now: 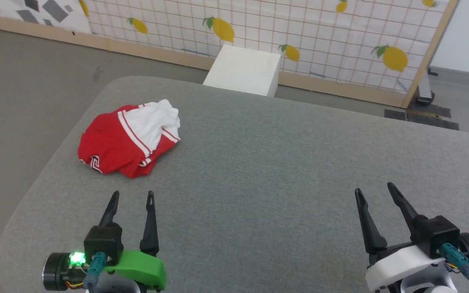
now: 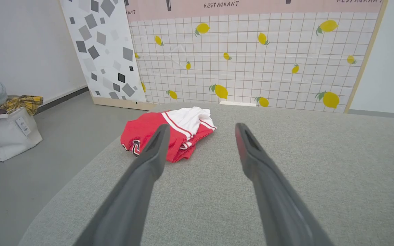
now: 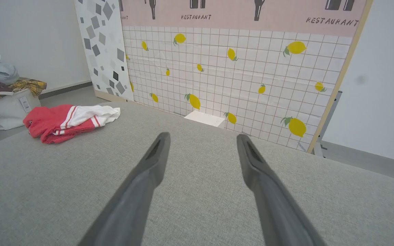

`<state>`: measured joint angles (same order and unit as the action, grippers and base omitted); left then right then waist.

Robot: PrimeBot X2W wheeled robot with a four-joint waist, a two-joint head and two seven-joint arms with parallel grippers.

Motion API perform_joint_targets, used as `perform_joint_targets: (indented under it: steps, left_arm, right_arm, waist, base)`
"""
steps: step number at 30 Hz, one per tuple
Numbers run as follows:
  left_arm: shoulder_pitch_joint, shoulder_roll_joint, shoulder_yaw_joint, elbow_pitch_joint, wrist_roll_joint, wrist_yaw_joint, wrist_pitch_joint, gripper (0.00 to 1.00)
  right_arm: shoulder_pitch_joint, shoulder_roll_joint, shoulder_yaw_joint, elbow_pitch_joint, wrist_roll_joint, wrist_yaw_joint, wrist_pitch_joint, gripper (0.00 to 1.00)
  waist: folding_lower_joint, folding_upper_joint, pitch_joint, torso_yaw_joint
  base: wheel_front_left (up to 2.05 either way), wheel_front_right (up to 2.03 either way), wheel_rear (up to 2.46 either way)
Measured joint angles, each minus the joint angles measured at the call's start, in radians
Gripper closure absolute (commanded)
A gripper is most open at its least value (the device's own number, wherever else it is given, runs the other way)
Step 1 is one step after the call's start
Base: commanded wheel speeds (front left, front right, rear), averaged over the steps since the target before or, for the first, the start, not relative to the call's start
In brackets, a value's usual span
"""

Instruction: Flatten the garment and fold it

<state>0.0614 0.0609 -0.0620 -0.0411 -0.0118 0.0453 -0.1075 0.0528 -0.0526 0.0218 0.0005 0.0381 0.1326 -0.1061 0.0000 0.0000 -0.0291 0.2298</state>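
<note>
The garment lies crumpled in a heap on the far left part of the grey padded table. It is red with a white panel and red-white stripe trim; a bit of black-and-white print shows at its near edge. The left wrist view has the garment just beyond my left gripper, whose fingers stand wide apart with nothing between them. In the head view my left gripper is open, a short way nearer than the heap. My right gripper is open at the lower right, far from the garment.
A white box stands beyond the table's far edge, in front of a lemon-patterned panel. A white bag heaped with clothes sits on the floor to the left. The table's left edge curves close by the garment.
</note>
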Motion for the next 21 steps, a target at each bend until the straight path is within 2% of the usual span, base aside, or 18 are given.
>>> perform_joint_targets:
  steps: [21]
  left_arm:
    - [0.021, 0.010, -0.023, -0.019, 0.000, 0.026, -0.041, 0.00]
  right_arm:
    - [0.012, 0.000, 0.022, 0.003, 0.024, 0.000, -0.044, 0.00]
  waist:
    - [0.0000, 0.0000, -0.021, 0.111]
  base:
    - [0.00, 0.00, 0.00]
